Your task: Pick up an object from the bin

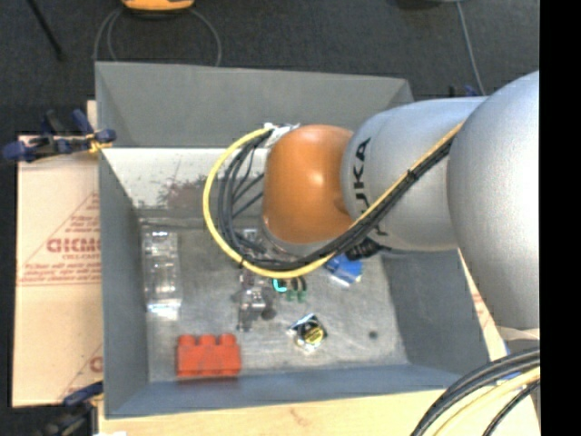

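Grey metal bin (245,107) took up the middle of the frame, w/ the arm (427,180) coming in from the right and its orange cover (304,193) sitting over the bin's center. Just below that cover hung the gripper (252,305), low over the bin floor, a bit left of center. Tbh couldn't tell if it was spread or pressed together, too dark and cluttered down there.

Closest stuff to it:
- a red brick (208,356) w/ studs on top, lying flat near the front wall, below-left of the gripper and apart from it
- a small yellow-black-white thing (308,331) just below-right of it
- a blue piece (344,270) off to the right, partly under the arm

Also a clear plastic piece (160,275) lay well over on the left, near the left wall. And a yellow cable (211,209) looped round the cover's left side.
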Action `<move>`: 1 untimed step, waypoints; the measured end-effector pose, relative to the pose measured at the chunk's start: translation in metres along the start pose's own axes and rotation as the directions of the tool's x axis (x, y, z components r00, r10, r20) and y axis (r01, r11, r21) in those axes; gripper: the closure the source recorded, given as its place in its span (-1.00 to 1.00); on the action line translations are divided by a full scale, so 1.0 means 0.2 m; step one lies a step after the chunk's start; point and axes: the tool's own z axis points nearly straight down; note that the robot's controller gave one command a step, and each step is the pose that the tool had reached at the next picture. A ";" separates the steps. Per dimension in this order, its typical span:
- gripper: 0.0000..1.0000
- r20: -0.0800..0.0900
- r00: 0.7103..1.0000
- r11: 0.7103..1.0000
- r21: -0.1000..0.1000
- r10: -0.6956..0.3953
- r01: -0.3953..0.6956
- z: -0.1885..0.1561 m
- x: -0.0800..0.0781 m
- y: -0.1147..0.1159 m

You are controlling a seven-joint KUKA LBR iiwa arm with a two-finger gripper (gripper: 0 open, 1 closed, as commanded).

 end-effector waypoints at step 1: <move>-1.00 0.012 0.998 0.998 -0.004 0.056 -0.056 0.31 -0.08 -0.28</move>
